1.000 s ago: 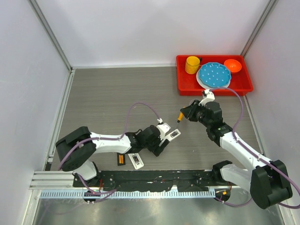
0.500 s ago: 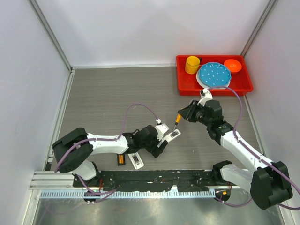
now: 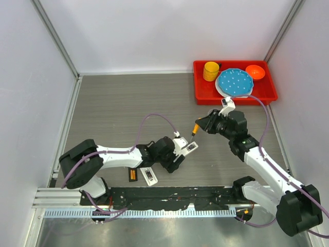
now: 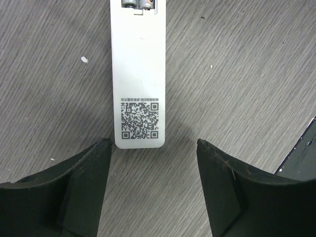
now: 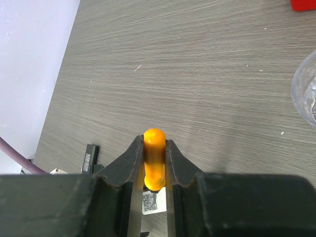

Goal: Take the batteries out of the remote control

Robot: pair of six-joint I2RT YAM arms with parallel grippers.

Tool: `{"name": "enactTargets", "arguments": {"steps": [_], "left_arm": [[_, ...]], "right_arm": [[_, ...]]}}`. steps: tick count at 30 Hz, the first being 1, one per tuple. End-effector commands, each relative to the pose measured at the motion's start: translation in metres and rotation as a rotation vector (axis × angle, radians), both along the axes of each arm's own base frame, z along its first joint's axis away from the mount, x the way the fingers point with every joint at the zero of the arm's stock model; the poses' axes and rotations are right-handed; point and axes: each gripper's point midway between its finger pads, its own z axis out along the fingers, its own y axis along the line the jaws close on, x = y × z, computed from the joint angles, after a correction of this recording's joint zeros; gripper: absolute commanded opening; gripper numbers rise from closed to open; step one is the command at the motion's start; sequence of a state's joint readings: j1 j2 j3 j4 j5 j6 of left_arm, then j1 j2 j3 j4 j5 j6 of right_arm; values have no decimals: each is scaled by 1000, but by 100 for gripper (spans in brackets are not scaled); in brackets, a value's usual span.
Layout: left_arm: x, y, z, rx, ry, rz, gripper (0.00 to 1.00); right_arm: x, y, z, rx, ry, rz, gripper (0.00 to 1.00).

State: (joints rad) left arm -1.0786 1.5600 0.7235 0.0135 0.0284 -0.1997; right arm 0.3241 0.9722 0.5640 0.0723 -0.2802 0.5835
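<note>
A white remote control (image 4: 137,74) lies back-up on the table with a QR label near its end. Two silvery batteries (image 4: 138,4) show in its open compartment at the top edge of the left wrist view. My left gripper (image 4: 154,143) is open just behind the remote's labelled end, and its fingers straddle that end without gripping it. In the top view the remote (image 3: 190,148) lies just right of the left gripper (image 3: 180,154). My right gripper (image 5: 154,140) is shut on an orange-handled screwdriver (image 5: 154,163). The screwdriver (image 3: 196,128) hangs tip-down just above the remote.
A red tray (image 3: 205,95) at the back right holds a yellow cup (image 3: 211,71), a blue plate (image 3: 235,82) and an orange bowl (image 3: 255,71). A second white remote (image 3: 148,176) and a black piece with orange cells (image 3: 132,175) lie near the front rail.
My right gripper has carried the screwdriver a little up and left, over the white remote. The left gripper has shifted slightly along the remote and stays open.
</note>
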Motion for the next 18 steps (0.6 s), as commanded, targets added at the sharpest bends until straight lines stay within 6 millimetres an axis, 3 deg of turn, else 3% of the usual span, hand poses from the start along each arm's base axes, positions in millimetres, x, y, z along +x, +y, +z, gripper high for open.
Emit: {"name": "enactTargets", "arguments": {"steps": [1,5,9,18], "left_arm": [[-10,1,-9,26,44,-39,71],[-7,2,-11,42,36,-23,68],[0,5,-7,45,1,3,72],[16,3,-11,104,-37,41,76]], "right_arm": [[5,-8,12,-24,-58,-36,1],[9,-16,2,-48,-71,-83,1],[12,-22,-12,-62,-67,-119,1],[16,-23,-9,-72,-75,-126,1]]}}
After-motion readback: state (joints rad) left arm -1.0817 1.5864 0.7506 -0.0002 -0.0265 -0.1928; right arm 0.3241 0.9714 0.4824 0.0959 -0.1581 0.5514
